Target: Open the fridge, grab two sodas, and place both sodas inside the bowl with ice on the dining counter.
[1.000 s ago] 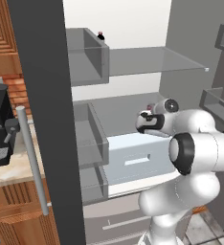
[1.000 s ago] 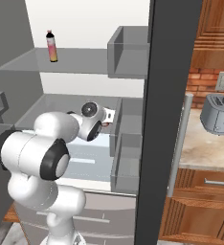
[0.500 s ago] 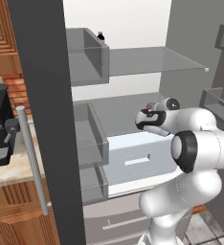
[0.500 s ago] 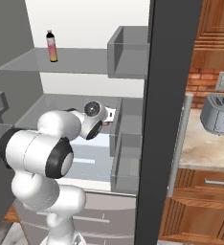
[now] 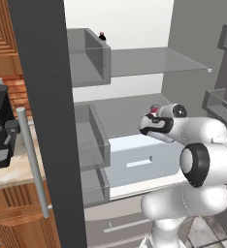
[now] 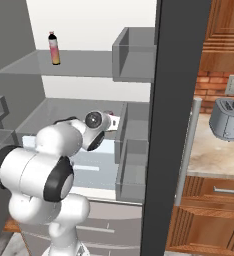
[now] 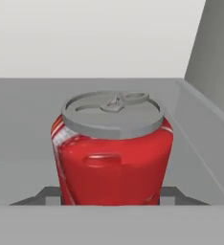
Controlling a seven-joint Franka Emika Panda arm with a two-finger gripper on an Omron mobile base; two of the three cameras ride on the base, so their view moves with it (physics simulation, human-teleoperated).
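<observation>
On fridge point(image 5: 135, 63) middle shelf | tool point(image 7: 111, 197) part-spread, finger tips point(image 7: 47, 195) flanking upright red soda point(image 7: 113, 148) | contact unclear

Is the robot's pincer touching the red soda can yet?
Cannot tell. In the hand view the red soda can stands upright between the pincer fingers, whose tips meet its sides low down, but no gap or squeeze shows plainly.

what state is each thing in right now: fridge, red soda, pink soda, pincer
fridge: doors open
red soda: upright on the middle shelf, between the pincer's fingers
pink soda: upright on the upper shelf, untouched
pincer: around the red soda, can not lifted
</observation>
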